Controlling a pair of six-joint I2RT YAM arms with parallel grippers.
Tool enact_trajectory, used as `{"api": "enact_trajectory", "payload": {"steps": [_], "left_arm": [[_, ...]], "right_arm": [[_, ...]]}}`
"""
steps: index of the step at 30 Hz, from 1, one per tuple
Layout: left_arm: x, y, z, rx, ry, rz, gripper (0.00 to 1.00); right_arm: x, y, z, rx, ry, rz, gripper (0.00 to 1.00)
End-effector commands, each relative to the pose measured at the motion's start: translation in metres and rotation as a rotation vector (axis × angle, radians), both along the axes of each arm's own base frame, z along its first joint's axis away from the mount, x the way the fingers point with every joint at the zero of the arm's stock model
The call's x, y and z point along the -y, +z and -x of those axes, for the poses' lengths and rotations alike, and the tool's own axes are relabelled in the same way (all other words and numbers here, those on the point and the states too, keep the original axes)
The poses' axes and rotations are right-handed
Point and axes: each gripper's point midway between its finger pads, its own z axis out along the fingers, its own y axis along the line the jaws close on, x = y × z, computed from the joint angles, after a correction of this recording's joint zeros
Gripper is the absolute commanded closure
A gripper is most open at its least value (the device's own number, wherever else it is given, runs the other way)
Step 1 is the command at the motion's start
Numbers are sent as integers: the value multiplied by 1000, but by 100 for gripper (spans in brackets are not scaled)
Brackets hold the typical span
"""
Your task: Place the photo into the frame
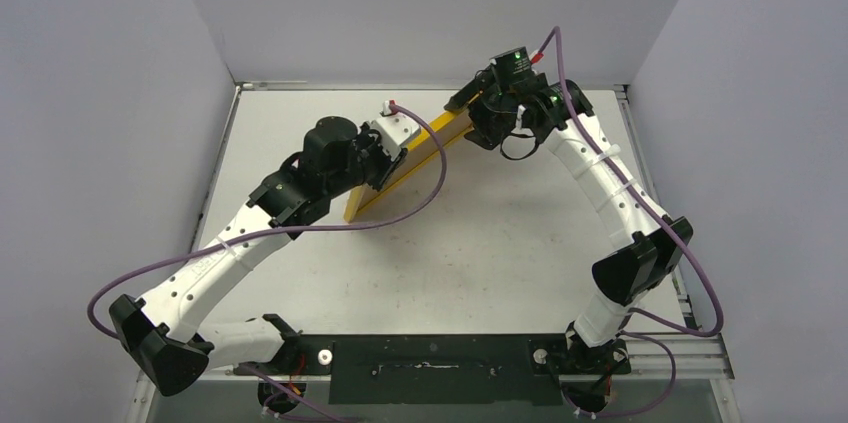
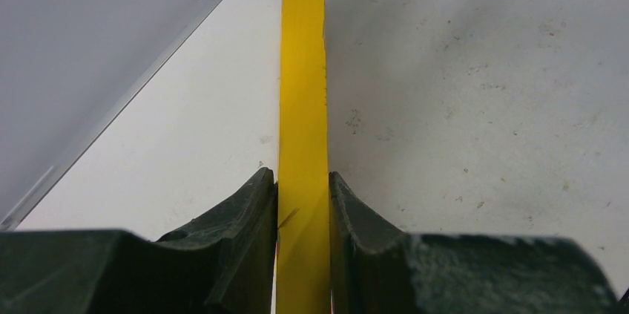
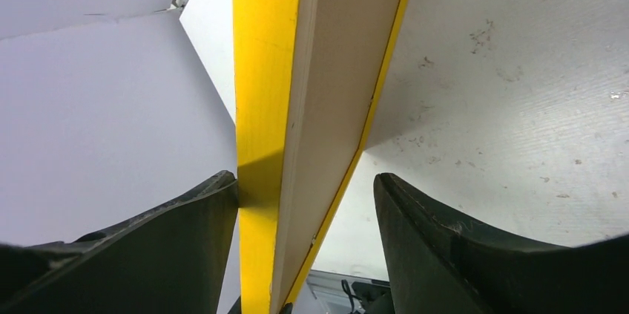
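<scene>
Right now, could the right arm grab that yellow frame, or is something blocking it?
Probably yes. The right gripper straddles one end of the frame: one finger touches the yellow face, the other stands apart from the wood back, with nothing between. The left gripper clamps the opposite end, out of its way.

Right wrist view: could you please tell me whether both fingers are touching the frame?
No, one finger meets the frame on its yellow face, but the other finger stands clear, with a gap between.

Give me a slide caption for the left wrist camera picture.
Left claw pinching the yellow frame edge-on, with the white table behind.
</scene>
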Motion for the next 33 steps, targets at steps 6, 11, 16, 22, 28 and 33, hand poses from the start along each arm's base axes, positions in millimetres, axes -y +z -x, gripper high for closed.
{"api": "enact_trajectory", "payload": {"steps": [6,11,16,22,28,33], "left_arm": [[29,-22,29,-153,-83,136,100],[38,-25,35,-173,-107,161,100],[38,-30,36,-186,-101,158,100],[37,-32,34,-201,-75,167,92],[49,-20,41,-264,-100,243,45],[59,13,49,-284,-150,322,31]], "right_arm": [[10,-15,3,-57,-14,83,48],[8,-20,3,-68,-2,85,60],[6,-21,3,-67,-2,72,65],[15,-22,2,-59,6,77,88],[29,-31,-4,-43,78,81,100],[39,-34,-19,76,263,53,100]]}}
